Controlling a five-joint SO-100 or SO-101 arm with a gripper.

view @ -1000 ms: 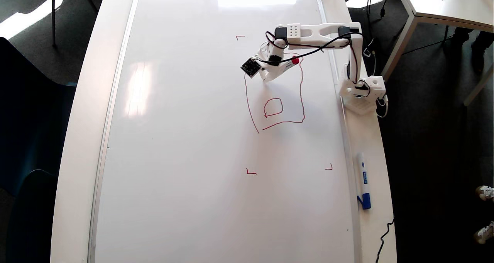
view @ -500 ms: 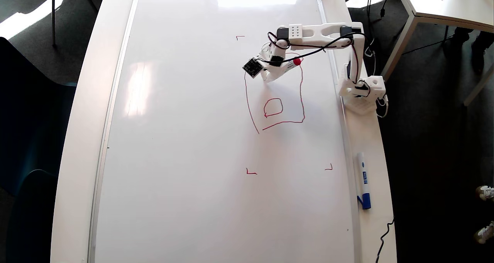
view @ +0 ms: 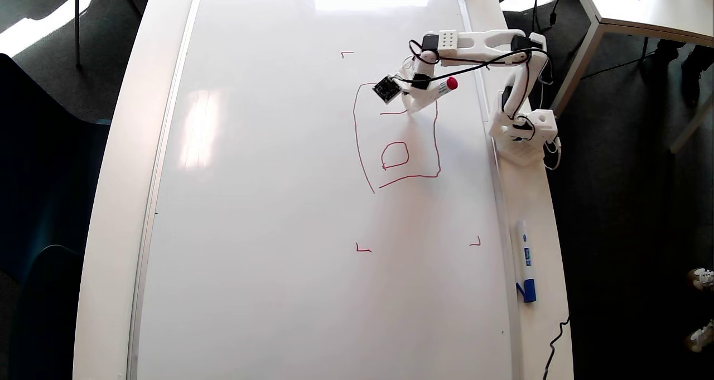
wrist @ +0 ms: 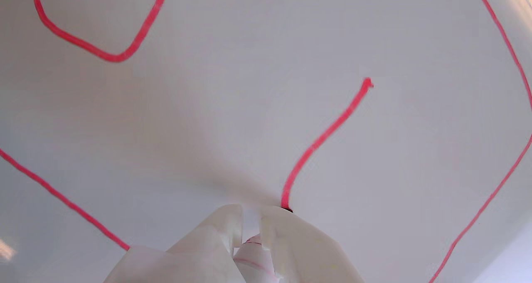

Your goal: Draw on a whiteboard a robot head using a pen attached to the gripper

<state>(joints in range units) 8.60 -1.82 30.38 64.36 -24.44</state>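
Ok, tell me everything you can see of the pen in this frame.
The pen is a slim white-bodied marker with a round red rear end, clamped in the white plastic gripper. In the overhead view it lies tilted, red end up and to the right, tip down toward the whiteboard. In the wrist view only a sliver of its body shows between the fingers; the dark tip sits at the end of a fresh red stroke inside the robot head outline, apparently touching the board.
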